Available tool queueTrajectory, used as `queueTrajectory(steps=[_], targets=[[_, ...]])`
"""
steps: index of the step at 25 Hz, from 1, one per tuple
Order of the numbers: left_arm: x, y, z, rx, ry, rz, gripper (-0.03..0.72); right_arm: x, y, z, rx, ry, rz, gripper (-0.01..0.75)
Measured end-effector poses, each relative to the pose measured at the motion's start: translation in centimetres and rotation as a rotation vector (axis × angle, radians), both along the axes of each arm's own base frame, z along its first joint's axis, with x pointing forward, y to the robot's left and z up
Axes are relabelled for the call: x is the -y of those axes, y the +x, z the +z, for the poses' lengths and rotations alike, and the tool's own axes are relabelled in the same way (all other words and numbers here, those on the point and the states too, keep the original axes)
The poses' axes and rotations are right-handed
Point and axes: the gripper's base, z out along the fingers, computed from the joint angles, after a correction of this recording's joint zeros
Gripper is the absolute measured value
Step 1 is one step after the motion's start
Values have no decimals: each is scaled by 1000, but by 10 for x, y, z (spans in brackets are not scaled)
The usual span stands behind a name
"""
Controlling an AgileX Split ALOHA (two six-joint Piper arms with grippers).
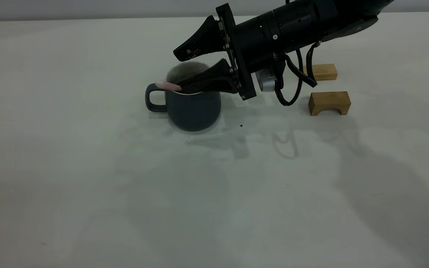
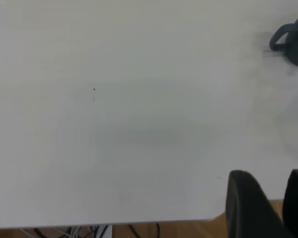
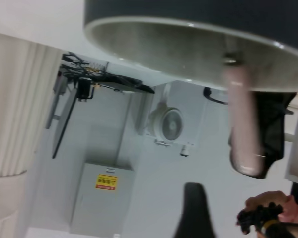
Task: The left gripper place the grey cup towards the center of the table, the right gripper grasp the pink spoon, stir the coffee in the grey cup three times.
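claw [image 1: 183, 72] of right arm over grey cup [image 1: 194, 108], pink spoon [image 1: 168, 86] not held

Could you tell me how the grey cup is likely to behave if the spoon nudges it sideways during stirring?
The grey cup would probably slide rather than tip: its base is wide and rounded, and it sits flat on the smooth table. Its liquid likely adds weight but could slosh. The pink spoon leans on the rim, so any push lands high, a mild tipping risk.

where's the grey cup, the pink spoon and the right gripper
grey cup [image 1: 194, 111]: exterior view, on its outer wall.
pink spoon [image 1: 168, 86]: exterior view, on the pink handle end over the rim.
right gripper [image 1: 183, 70]: exterior view, between its two fingertips.
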Motion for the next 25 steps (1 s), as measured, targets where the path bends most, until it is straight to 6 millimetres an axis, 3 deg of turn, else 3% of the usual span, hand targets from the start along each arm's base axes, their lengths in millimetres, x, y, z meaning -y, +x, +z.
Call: queueTrajectory(steps=[3, 6, 10, 14, 21, 25], targets=[[0, 0, 0, 0, 0, 0, 247, 0, -1, 10, 27, -5, 35, 692], [0, 0, 0, 0, 0, 0, 247, 0, 0, 37, 108, -32, 93, 698], [0, 0, 0, 0, 0, 0, 247, 6, -2, 89, 258, -79, 185, 697], [0, 0, 0, 0, 0, 0, 247, 17, -12, 154, 458, -170, 297, 678], [0, 0, 0, 0, 0, 0, 247, 42, -49, 253, 751, -339, 459, 583], [0, 0, 0, 0, 0, 0, 247, 55, -71, 295, 879, -410, 484, 550]])
